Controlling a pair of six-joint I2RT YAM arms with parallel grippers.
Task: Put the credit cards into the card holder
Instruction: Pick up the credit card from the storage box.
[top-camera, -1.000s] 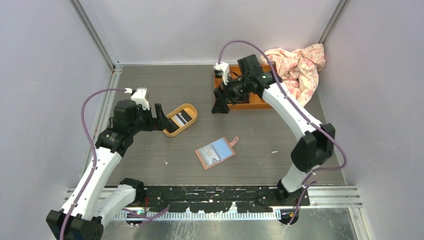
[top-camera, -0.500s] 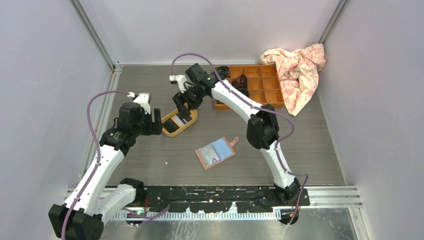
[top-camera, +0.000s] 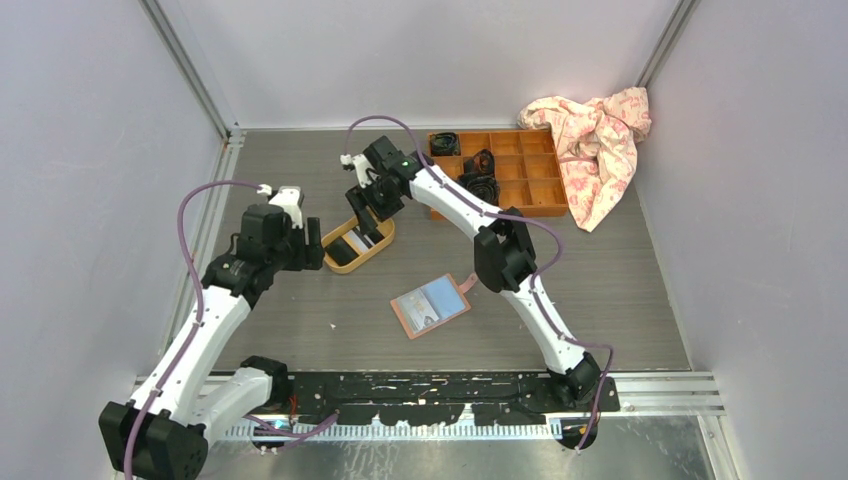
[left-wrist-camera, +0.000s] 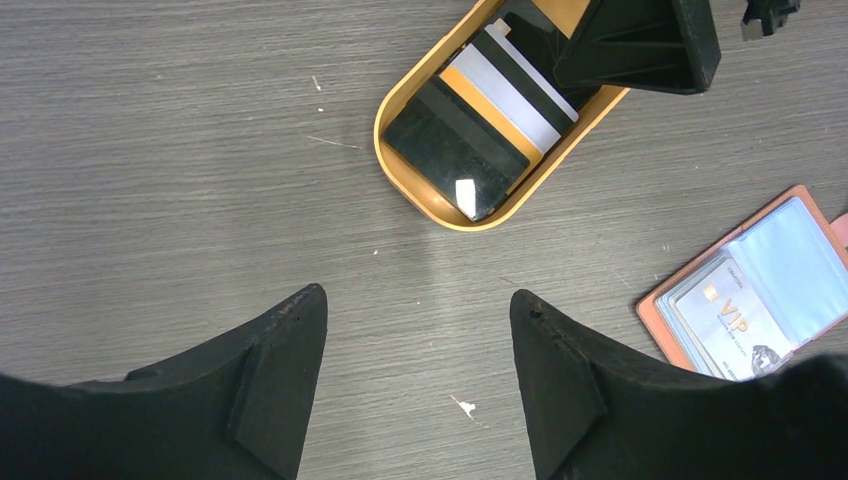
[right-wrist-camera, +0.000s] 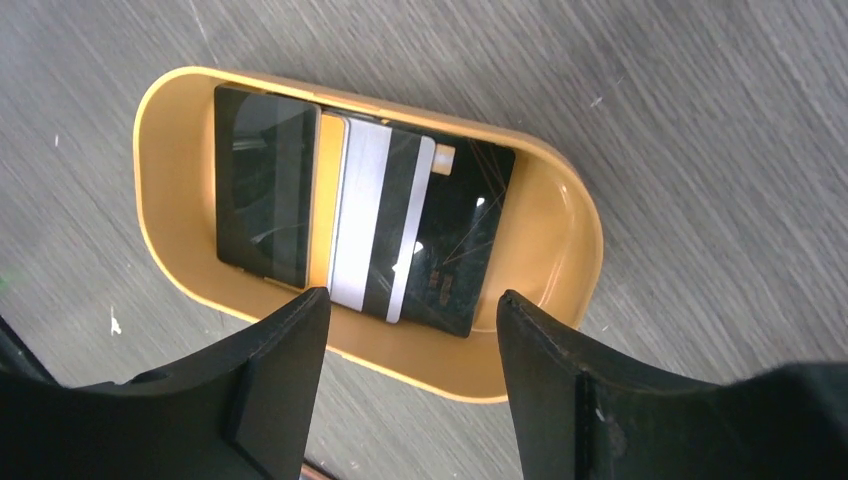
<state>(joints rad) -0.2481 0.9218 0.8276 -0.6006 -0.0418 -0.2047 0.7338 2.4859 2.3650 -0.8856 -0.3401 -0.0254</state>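
Observation:
Several credit cards (top-camera: 362, 238), black, white and black-striped, lie overlapped in a yellow oval tray (top-camera: 338, 266). My right gripper (top-camera: 368, 214) hovers open right over them; in the right wrist view the credit cards (right-wrist-camera: 370, 225) and the tray (right-wrist-camera: 143, 200) show just beyond my right gripper (right-wrist-camera: 412, 297). My left gripper (top-camera: 311, 247) is open beside the tray's left end, over bare table. In the left wrist view the cards (left-wrist-camera: 480, 120) lie ahead of my left gripper (left-wrist-camera: 415, 300). The pink card holder (top-camera: 430, 306) lies unfolded, one card in a pocket (left-wrist-camera: 735, 320).
An orange-brown wooden compartment box (top-camera: 530, 172) with small dark items stands at the back right, with a pink patterned cloth (top-camera: 600, 130) lying beside its right end. Pale walls enclose the table on three sides.
The right arm swung left from the wooden box to above the yellow tray. The left gripper drew back a little from the tray. Both grippers' jaws narrowed somewhat.

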